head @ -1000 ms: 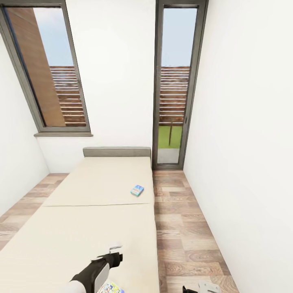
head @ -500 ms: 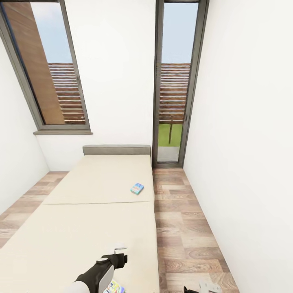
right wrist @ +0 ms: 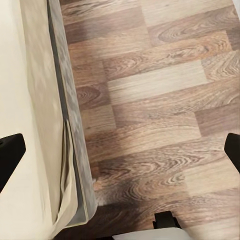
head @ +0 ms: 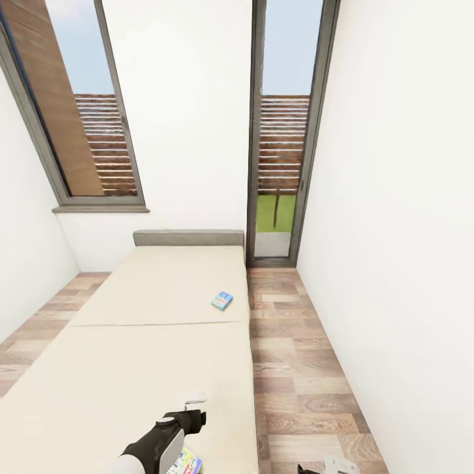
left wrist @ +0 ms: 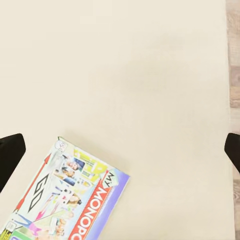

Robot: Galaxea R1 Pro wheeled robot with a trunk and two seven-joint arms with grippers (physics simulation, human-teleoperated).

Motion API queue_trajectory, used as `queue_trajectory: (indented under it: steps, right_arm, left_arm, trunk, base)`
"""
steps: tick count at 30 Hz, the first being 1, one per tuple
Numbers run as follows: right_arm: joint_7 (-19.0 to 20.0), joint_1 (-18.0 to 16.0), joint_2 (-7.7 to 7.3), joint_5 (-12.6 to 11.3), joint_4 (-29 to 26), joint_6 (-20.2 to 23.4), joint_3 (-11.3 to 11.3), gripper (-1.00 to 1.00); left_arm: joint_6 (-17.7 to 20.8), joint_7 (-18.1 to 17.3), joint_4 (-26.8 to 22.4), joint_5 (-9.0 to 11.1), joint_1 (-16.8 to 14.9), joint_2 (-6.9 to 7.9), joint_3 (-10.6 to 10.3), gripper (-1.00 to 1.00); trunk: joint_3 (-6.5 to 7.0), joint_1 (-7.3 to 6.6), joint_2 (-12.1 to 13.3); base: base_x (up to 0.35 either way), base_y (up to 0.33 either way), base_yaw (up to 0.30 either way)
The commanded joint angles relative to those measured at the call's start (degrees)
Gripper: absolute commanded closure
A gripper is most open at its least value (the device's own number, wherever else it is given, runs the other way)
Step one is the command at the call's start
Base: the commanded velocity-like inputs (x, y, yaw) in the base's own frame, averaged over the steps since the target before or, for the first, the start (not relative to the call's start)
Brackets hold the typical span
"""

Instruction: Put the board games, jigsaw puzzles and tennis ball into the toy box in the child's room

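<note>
1. Monopoly board game (left wrist: 65, 200) lies flat on the cream bed (head: 131, 342), below the left gripper (left wrist: 120, 150), whose fingers are spread wide and hold nothing.
2. A good grasp likely needs the fingers lowered squarely across one box edge.
3. Farther up the bed lies a small blue game box (head: 222, 301).
4. The right gripper (right wrist: 120, 150) hangs released over wood floor (right wrist: 165, 100).

two board games (head: 222, 301) on bed (head: 131, 355)

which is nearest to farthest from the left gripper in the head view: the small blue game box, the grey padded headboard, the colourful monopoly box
1. Colourful Monopoly box, on the cream bed just below the left gripper.
2. Small blue game box, mid-bed near its right edge.
3. Grey padded headboard, at the far wall.
</note>
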Motion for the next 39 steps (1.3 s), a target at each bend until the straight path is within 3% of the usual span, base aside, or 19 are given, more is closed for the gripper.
queue_trajectory:
  steps: [1, 39]
  right_arm:
    - [-0.01, -0.04, 0.06, -0.29, -0.04, -0.07, -0.16, -1.00]
    - [0.01, -0.04, 0.01, -0.20, -0.07, -0.01, -0.16, -1.00]
  left_arm:
    - [0.33, 0.18, -0.15, 0.30, -0.02, 0.02, 0.09, -1.00]
    - [0.42, -0.18, -0.72, 0.40, -0.02, 0.64, 0.20, -1.00]
  trunk:
    - [-0.23, 0.03, -0.13]
    - [-3.44, 0.03, -0.13]
  base:
    - [0.000, 0.000, 0.000]
    - [0.000, 0.000, 0.000]
